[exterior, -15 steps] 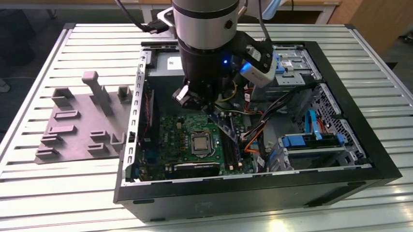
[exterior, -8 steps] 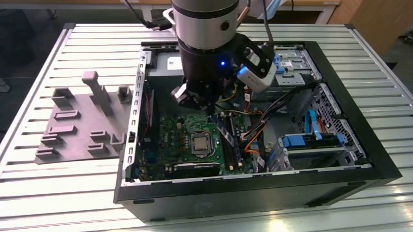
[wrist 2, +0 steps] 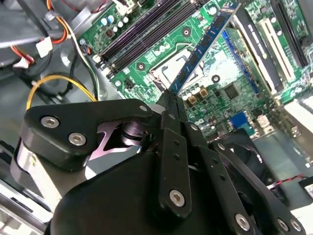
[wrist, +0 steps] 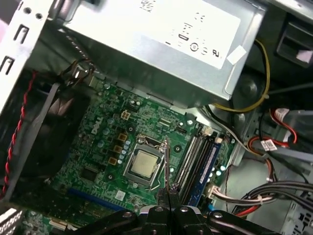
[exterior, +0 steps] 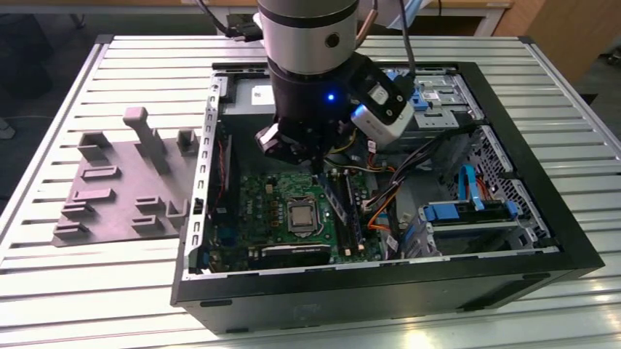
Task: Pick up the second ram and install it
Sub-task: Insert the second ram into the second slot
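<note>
"What did the claw (wrist: 168,198) have?"

"Its fingers were pressed together on the second ram (wrist: 167,166), which was seen edge-on as a thin dark strip."

"Where was it over the board?"

"It hung above the green motherboard (wrist: 98,161), between the processor socket (wrist: 143,164) and the memory slots (wrist: 191,159), and looked clear of them."

"Was anything in the slots?"

"A blue stick (wrist: 209,161) looked seated in the one farthest from the socket."

"And around the board?"

"The grey power-supply box (wrist: 161,44) lay along one edge. A black fan (wrist: 54,132) sat at another, with a red-and-black twisted wire (wrist: 17,132) beside it. A yellow cable (wrist: 264,83) curved next to the box."
</note>
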{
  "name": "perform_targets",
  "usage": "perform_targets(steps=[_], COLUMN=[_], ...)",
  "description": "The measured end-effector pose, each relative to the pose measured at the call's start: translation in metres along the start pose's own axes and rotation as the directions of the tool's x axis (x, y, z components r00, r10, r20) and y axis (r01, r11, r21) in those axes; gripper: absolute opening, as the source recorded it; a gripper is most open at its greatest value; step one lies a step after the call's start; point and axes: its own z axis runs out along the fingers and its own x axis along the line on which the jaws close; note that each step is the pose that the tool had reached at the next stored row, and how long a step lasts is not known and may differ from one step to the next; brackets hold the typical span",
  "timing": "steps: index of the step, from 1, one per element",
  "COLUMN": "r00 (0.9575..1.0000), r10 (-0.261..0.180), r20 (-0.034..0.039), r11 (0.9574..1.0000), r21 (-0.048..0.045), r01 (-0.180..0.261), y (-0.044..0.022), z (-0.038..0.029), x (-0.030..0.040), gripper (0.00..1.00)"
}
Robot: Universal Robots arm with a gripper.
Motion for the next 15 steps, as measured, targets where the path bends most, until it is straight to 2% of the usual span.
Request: perform_targets(steps=[4,8,12,15], r00=[0.9983,0.9930,0.9842,0.9753], r10=[0.059,0.118,0.177,0.221], r20=[0.0007,0.0018,0.0032,0.0044], r11=[0.9983,0.9930,0.9841,0.9751], r21=[0.0054,0.0108,0.0161,0.0201], r01=[-0.059,-0.118,-0.177,-0.221], y=[0.0000,0.0000,0.0000,0.0000], z=[0.0002,0.0004,0.0007,0.0008], x=[0.0000,0.0000,0.0000,0.0001], gripper=[0.12,0.12,0.12,0.12])
